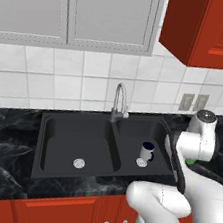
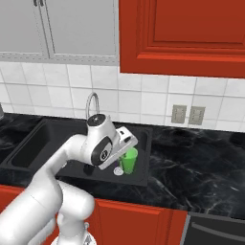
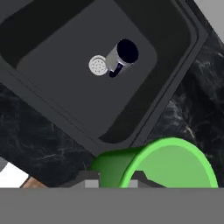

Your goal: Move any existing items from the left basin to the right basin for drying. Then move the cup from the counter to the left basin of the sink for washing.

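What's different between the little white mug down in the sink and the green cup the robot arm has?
The white mug has a side handle and a dark blue inside; the green cup has no handle and is bright green throughout. The white mug stands on the floor of the right basin beside its silver drain, untouched; the green cup sits at the gripper, by the basin's edge. Both are small, open-topped drinking vessels.
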